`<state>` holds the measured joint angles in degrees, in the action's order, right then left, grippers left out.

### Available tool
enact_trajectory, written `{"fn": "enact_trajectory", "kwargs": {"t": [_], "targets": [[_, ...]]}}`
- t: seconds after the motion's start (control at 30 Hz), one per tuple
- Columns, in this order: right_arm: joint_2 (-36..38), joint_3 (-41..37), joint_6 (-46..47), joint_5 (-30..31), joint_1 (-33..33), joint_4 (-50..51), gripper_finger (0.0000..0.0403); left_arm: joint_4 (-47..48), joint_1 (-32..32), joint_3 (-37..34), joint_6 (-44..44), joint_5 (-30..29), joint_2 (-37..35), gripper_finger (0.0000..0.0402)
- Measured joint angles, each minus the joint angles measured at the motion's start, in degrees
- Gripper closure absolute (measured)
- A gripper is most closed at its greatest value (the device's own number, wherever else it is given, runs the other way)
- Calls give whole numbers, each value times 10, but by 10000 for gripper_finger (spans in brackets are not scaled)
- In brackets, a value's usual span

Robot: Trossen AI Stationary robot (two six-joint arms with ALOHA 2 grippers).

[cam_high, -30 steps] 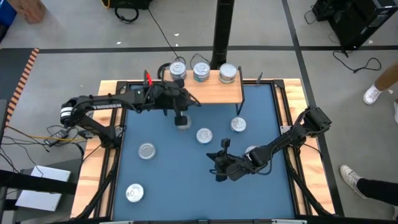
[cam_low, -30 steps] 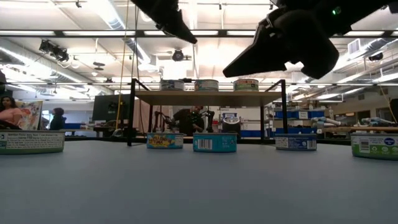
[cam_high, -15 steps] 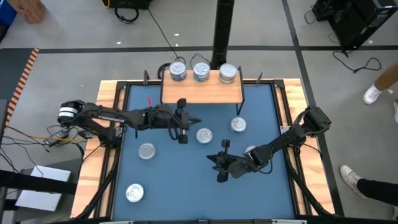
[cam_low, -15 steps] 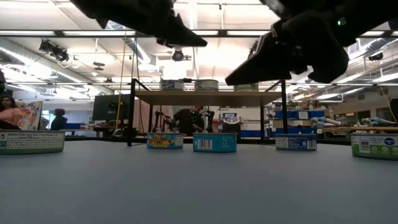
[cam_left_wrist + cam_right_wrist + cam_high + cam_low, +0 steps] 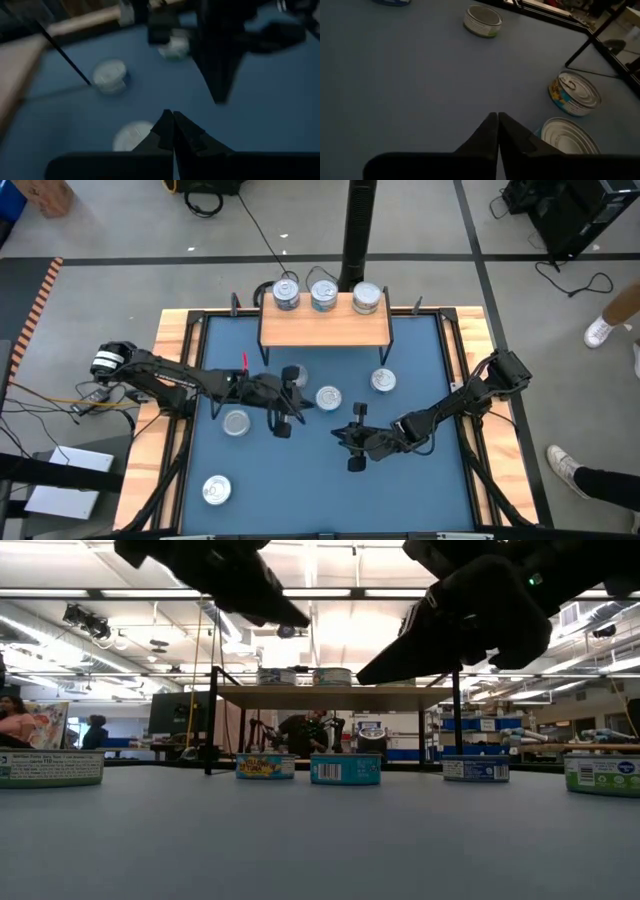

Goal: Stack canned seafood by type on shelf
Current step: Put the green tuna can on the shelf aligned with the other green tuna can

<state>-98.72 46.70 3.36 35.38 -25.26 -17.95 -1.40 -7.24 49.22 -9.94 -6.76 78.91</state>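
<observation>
We are hovering both closed, empty grippers, left and right, over the mat. We are likely lining up for a loose tin, since three tins are sitting on the shelf.

Left end effector withdrawn from shelf, empty

3 tins on shelf, 6 on mat

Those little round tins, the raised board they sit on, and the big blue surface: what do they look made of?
The tins look like metal: shiny silver lids with a pull ring, and what seem to be printed paper labels around the sides. The shelf looks like pale unfinished wood on thin black legs, probably metal. The blue mat looks matte and smooth, perhaps rubber or fabric; the pictures leave that open.
</observation>
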Motion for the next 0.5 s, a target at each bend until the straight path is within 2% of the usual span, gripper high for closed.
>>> {"fn": "enact_trajectory", "kwargs": {"t": [0.13,0.27,0.5], "targets": [[0,0,-6,-9,0,0,398,76,-32,24,11,0,0,400],[0,0,-8,-10,0,1,394,163,-72,47,20,0,0,401],[0,0,-18,-19,0,1,399,289,-133,76,103,-1,0,401]]}}
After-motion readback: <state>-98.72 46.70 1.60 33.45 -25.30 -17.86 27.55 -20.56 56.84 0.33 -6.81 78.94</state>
